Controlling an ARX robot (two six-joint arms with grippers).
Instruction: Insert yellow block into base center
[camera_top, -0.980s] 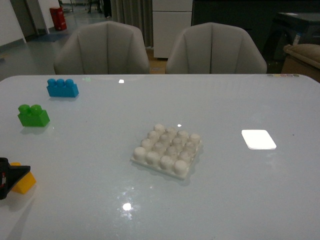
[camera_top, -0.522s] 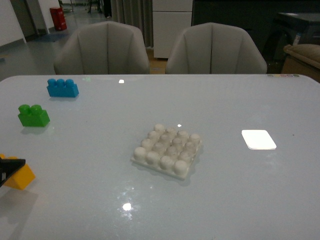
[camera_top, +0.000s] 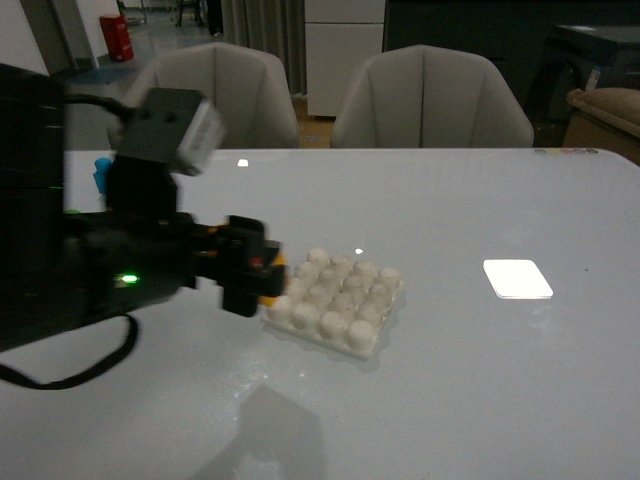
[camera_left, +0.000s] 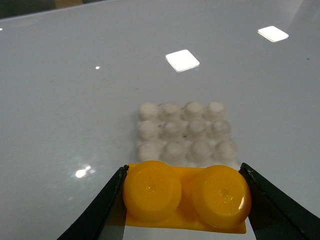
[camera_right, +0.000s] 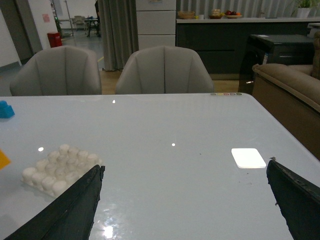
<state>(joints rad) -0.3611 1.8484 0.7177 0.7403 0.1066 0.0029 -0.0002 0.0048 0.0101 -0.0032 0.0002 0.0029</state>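
In the left wrist view the yellow block (camera_left: 185, 192), a two-stud brick, sits between the black fingers of my left gripper (camera_left: 183, 171), which is shut on its two ends. The white studded base (camera_left: 184, 132) lies on the table just beyond the block. From the front, the left gripper (camera_top: 262, 278) hovers at the base's (camera_top: 338, 300) left edge, and only a sliver of the yellow block (camera_top: 273, 283) shows. My right gripper (camera_right: 185, 165) is open and holds nothing, well off to the right of the base (camera_right: 57, 167).
The left arm (camera_top: 90, 270) fills the left of the front view and hides most of the blue brick (camera_top: 101, 171). Two grey chairs (camera_top: 430, 100) stand behind the table. Bright light patches (camera_top: 517, 278) reflect on the glossy tabletop.
The left arm has swung in from the table's lower left edge to the base's left side, carrying the yellow block with it. The base has not moved.
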